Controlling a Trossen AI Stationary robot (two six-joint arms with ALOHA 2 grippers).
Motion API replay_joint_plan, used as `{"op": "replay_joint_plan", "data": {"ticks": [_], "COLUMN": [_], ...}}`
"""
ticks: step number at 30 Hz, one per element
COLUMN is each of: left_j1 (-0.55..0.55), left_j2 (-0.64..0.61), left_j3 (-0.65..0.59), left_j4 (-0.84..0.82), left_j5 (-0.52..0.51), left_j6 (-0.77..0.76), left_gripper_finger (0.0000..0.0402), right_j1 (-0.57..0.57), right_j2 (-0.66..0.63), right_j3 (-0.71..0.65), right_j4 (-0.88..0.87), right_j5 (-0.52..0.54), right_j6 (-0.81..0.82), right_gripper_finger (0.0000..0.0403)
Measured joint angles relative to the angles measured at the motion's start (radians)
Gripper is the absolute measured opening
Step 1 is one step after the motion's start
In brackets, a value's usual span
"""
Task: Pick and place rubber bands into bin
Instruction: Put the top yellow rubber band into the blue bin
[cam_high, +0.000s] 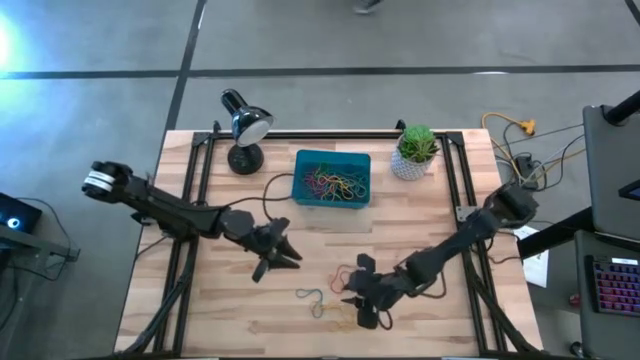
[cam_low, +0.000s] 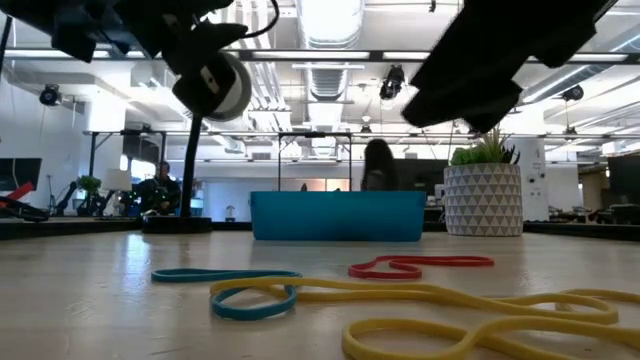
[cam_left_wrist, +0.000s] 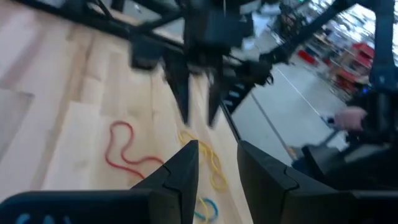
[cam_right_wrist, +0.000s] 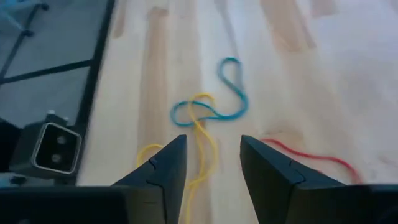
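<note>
1. Pale wooden planks make up the table (cam_high: 420, 220) under my two arms, with grey floor all round it.
2. My right gripper (cam_high: 364, 296) hangs low over the front of the table, its fingers (cam_right_wrist: 163, 169) parted with nothing between them.
3. Just beyond those fingers lie loose rubber bands (cam_right_wrist: 210, 109): a blue one crossing a yellow one, and a red one off to the side.
4. My left gripper (cam_high: 281, 250) sits near the table's middle, fingers (cam_left_wrist: 180, 174) spread apart and empty, pointing toward the right arm.
5. Its wrist view shows a red band (cam_left_wrist: 124, 149) and a yellow band (cam_left_wrist: 208, 163) on the wood, between it and the other gripper.
6. From table height, blue, yellow and red bands lie flat in the foreground.
7. Farther back stands the bin (cam_high: 332, 158), teal, already holding a tangle of mixed-colour bands.
8. Beside the bin on one side is a black desk lamp (cam_high: 245, 128), on the other a potted plant (cam_high: 414, 152).
</note>
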Motion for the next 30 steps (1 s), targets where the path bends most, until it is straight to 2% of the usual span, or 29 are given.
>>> {"op": "replay_joint_plan", "data": {"ticks": [5,13,20,30], "left_j1": [-0.019,-0.033,-0.033,-0.035], "left_j2": [-0.041,-0.043,-0.04,-0.042], "left_j3": [0.0,-0.001,-0.004,-0.005], "left_j4": [-0.003,-0.001,-0.002,-0.003], "left_j5": [-0.067,-0.09,-0.09,-0.089], "left_j6": [0.0,-0.002,-0.003,-0.002], "left_gripper_finger": [0.0095,0.0095,0.0095,0.0095], "right_j1": [0.0,-0.01,-0.027,-0.038], "right_j2": [0.065,0.188,0.311,0.371], "right_j3": [0.002,0.055,0.173,0.214], "right_j4": [0.115,0.113,0.114,0.069], "right_j5": [-0.017,-0.011,-0.012,-0.067], "right_j6": [-0.048,-0.098,-0.171,-0.17], "right_gripper_finger": [0.0137,0.0121,0.0116,0.0116]}}
